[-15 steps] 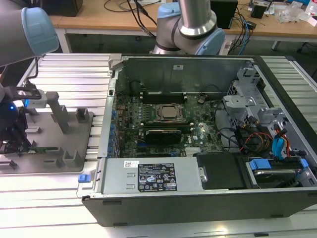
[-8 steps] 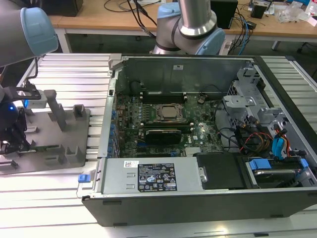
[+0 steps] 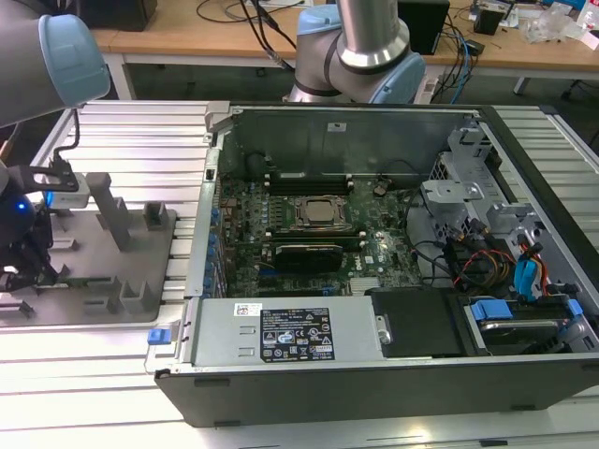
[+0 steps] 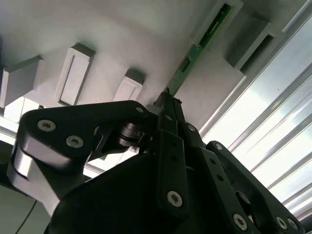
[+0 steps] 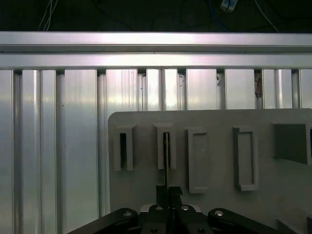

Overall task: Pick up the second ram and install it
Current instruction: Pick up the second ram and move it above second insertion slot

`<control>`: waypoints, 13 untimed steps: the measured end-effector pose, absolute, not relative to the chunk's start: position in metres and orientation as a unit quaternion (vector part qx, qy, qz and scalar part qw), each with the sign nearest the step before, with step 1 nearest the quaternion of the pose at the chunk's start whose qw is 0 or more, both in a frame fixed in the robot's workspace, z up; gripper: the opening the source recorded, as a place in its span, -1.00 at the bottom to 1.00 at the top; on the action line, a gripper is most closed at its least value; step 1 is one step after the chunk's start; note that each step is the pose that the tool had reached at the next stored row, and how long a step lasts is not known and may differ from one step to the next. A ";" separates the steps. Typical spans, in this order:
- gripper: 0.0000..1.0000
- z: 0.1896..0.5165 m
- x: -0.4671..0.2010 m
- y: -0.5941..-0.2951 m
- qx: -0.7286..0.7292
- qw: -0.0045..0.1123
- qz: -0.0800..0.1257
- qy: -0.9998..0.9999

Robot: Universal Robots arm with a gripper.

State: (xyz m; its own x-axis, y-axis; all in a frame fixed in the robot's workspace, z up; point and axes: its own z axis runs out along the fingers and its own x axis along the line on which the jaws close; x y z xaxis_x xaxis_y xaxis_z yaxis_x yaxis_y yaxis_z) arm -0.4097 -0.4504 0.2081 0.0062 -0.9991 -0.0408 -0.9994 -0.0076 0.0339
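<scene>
The second ram is a thin green board standing on edge in a slot of a grey fixture block on the grey fixture plate. In the first wrist view the second ram appears edge-on as a dark line. My gripper has its black fingers pressed together on the near end of the stick, also visible in the first wrist view, gripper. In the exterior view my gripper hangs over the fixture plate at the far left, well away from the open computer case.
The motherboard lies inside the case with long black slots beside the CPU socket. Several other grey blocks stand on the fixture plate. Ribbed aluminium table surrounds it. Cables and drive bays fill the case's right side.
</scene>
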 end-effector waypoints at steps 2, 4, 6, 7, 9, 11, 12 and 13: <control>-0.81 0.208 -0.410 -0.450 -0.711 0.002 0.026 0.703; -0.81 0.210 -0.410 -0.450 -0.711 0.003 0.026 0.703; -0.81 0.210 -0.410 -0.450 -0.711 0.002 0.026 0.703; -0.81 0.210 -0.410 -0.450 -0.711 0.002 0.026 0.703; -0.81 0.210 -0.410 -0.450 -0.711 0.002 0.026 0.703; -0.81 0.210 -0.410 -0.450 -0.711 0.002 0.026 0.703; -0.81 0.210 -0.410 -0.450 -0.711 0.002 0.026 0.703; -0.81 0.210 -0.410 -0.450 -0.711 0.002 0.026 0.703</control>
